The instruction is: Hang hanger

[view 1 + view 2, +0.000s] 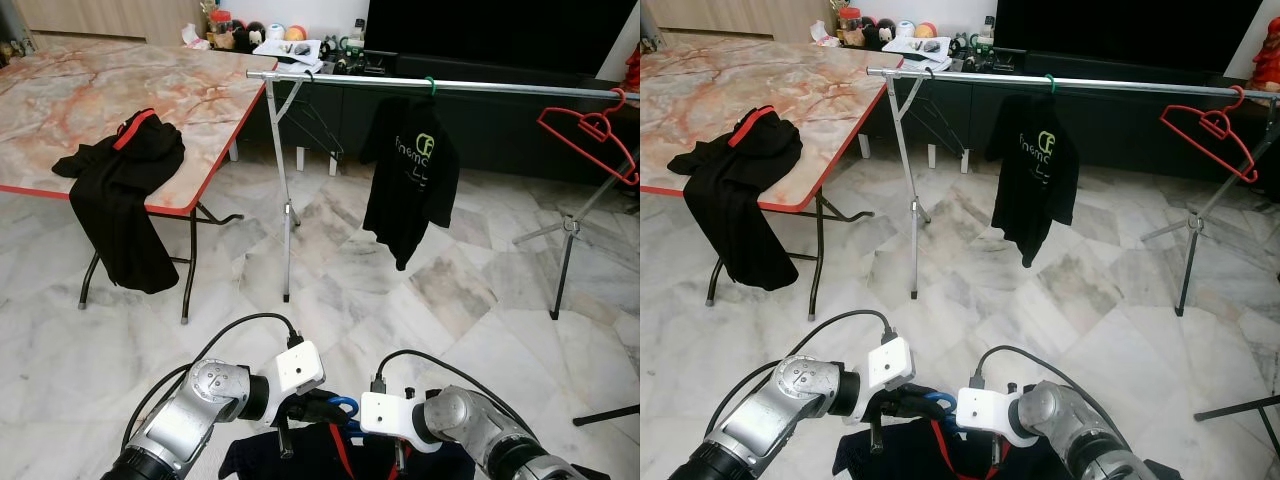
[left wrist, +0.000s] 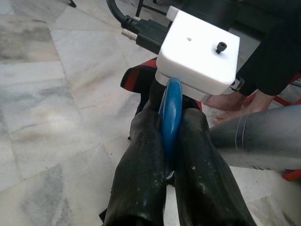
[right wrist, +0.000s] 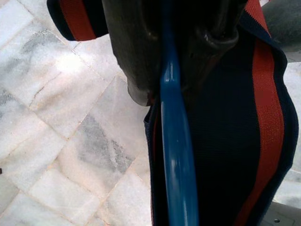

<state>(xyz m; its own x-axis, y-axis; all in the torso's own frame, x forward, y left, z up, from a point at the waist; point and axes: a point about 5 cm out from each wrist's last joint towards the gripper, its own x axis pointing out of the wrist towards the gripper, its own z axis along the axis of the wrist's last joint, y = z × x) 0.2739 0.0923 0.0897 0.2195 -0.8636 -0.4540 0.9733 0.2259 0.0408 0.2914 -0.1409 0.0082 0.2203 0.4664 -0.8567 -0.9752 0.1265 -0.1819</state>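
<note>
Currently both the left gripper (image 2: 170, 155) and right gripper (image 3: 164, 70) clamp the rigid blue plastic hanger (image 2: 170, 113); expect its soft dark red-striped garment (image 3: 225, 141) to sway, so keep hold near the hook.

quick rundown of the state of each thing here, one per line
blue hanger: clamped between the left gripper fingers, carrying a dark garment with red stripes
right gripper: shut on the blue hanger
black t-shirt: hanging on the rail
red hanger: bare, hooked on the rail
black garment: draped over the table edge
</note>
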